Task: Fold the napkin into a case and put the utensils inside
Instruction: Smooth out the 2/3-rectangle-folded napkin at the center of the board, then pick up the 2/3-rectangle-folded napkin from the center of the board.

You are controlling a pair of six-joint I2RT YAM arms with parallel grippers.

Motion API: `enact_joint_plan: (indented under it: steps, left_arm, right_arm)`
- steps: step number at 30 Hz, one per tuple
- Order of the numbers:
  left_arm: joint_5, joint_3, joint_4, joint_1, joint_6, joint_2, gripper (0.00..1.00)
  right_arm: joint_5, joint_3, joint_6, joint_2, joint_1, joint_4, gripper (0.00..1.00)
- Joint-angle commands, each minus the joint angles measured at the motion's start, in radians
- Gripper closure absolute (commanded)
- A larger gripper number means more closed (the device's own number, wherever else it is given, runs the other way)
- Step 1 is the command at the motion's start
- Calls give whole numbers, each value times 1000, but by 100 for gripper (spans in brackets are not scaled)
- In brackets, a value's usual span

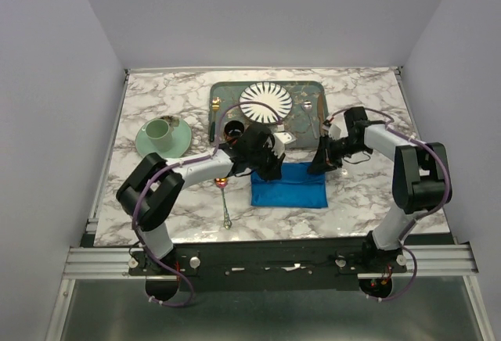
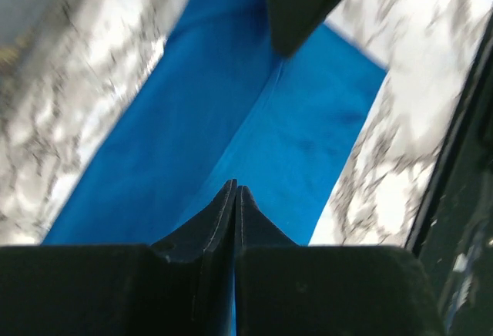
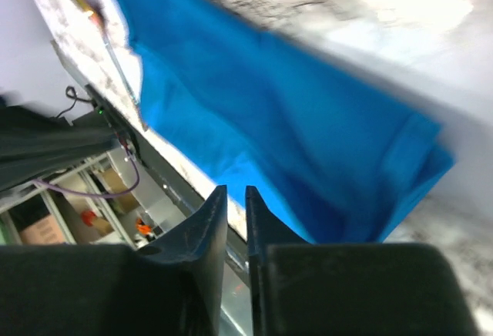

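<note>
Marble table (image 1: 156, 200) held the bright blue cloth napkin (image 1: 290, 188) near centre, seemingly limp and light, best pinched at corners; left gripper (image 2: 235, 189) shut and empty above it, right gripper (image 3: 235, 191) near-closed, hold unclear.

Marble counter (image 1: 156, 91) here. Sitting right on it: grey-green tray (image 1: 231, 91) far middle, green saucer (image 1: 182, 144) over on the left, blue napkin (image 1: 293, 188) near the middle, and a thin utensil (image 1: 225, 204) just left of the napkin.
</note>
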Motion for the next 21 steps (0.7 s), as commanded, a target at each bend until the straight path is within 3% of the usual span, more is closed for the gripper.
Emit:
enact_joint_plan:
  steps: [1,7,15,19,21]
  left_arm:
    - [-111,28,-148,-1,129,65,89]
    - [-128,31,-173,-9,164,107,89]
    - [-131,22,-198,-12,188,101,88]
    - [-106,-59,-123,-24,237,-49,60]
    - [-123,-99,-81,-58,349,-115,49]
  right_arm:
    - [75,72,-115,-96,5,-147,72]
    - [258,95,-201,-6,5,-193,71]
    - [331,78,-220,115,5,-170,72]
    - [344,92,-220,134,6,-166,74]
    - [346,90,-227,131,11,-164,75]
